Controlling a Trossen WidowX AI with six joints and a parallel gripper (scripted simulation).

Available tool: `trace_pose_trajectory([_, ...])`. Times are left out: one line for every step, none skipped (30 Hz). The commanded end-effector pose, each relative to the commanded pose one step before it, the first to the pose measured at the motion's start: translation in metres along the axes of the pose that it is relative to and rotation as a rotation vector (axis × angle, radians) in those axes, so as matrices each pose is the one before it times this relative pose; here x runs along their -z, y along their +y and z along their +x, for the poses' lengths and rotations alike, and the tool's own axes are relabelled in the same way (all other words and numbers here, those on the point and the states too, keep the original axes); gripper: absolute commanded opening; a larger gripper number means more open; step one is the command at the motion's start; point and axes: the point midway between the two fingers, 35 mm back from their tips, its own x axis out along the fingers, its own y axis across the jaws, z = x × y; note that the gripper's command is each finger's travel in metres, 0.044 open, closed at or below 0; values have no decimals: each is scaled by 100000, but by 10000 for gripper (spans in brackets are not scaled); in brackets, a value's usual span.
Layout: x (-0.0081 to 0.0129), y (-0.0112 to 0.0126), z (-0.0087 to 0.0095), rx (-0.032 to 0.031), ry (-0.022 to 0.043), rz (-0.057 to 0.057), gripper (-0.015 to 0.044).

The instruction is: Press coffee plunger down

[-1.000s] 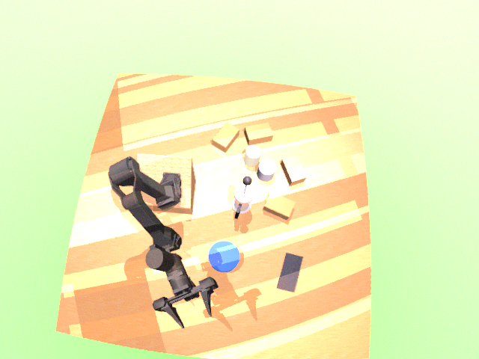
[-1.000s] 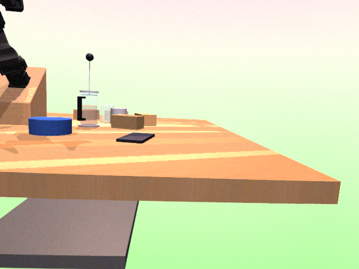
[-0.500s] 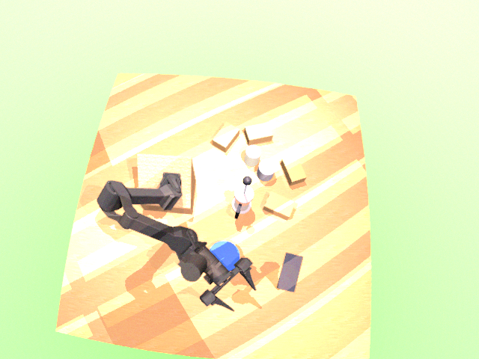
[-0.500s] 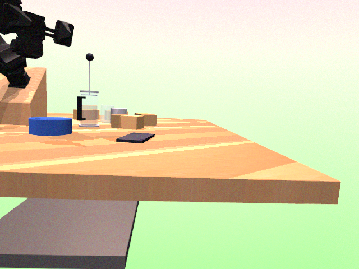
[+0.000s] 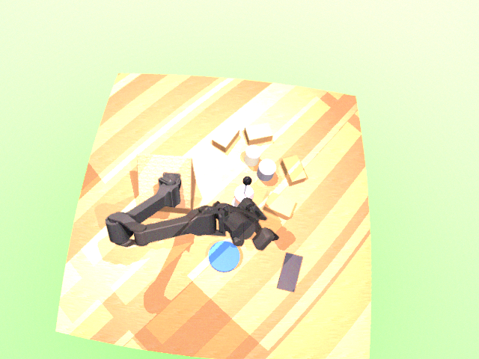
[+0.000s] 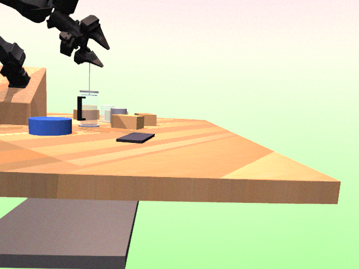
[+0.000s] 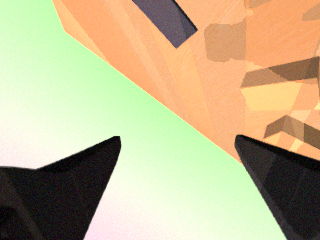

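Glass press (image 6: 88,111) stands upright on my table (image 6: 202,162), a clear cylinder with a black handle on its side and a thin rod rising straight from its lid. From above I can see the rod ends in a black knob (image 5: 246,179), with the plunger raised high over the lid.

Around it, largest first: the raised wooden block (image 6: 23,95) under the arm's base sits well to one side; a blue puck (image 6: 50,125) lies near the press on the near side; four wooden blocks ring it loosely, one (image 6: 127,121) just beside it; two short pale cylinders (image 5: 266,169) stand behind it, close together; a flat dark slab (image 6: 135,137) lies apart, toward the table edge. None of these touches the press as far as I can tell.

My gripper (image 6: 94,52) hangs above the press with its jaws spread wide and nothing between them. In the exterior view the lower finger covers the top of the rod, so I cannot tell whether it touches the knob. My wrist view shows only both fingertips, the table edge, the slab and some of the wooden blocks; the press is out of it.
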Motion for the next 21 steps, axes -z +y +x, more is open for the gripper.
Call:
trace_pose_trajectory([2680,-3152,-1367,9912,897,-31073,440])
trace_pose_trajectory([896,-729,-448,2286,305,-10133,440])
trace_pose_trajectory([936,-610,-490,1957,318,-10133,440])
trace_pose_trajectory([919,-506,-520,1608,235,-10335,440])
trace_pose_trajectory([897,-410,-551,1299,126,-10504,440])
trace_pose_trajectory([867,-316,-580,1002,-17,-10654,440])
trace_pose_trajectory([827,-227,-610,721,-195,-10786,440])
trace_pose_trajectory([777,-143,-639,459,-404,-10898,440])
trace_pose_trajectory([721,-63,-667,221,-643,-10992,440])
trace_pose_trajectory([656,10,-694,11,-909,-11066,440])
trace_pose_trajectory([585,75,-720,-170,-1199,-11123,440])
trace_pose_trajectory([507,132,-746,-317,-1510,-11162,440])
trace_pose_trajectory([424,181,-771,-428,-1838,-11183,440])
trace_pose_trajectory([337,220,-795,-502,-2179,-11189,440])
trace_pose_trajectory([246,250,-817,-535,-2528,-11179,440])
trace_pose_trajectory([151,271,-839,-528,-2883,-11153,440])
trace_pose_trajectory([56,280,-860,-480,-3237,-11116,440])
trace_pose_trajectory([-38,279,-880,-389,-3588,-11065,440])
trace_pose_trajectory([-137,268,-897,-256,-3920,-10974,440])
trace_pose_trajectory([-181,196,-727,-82,-3363,-8707,440])
trace_pose_trajectory([-150,106,-443,13,-2134,-5249,440])
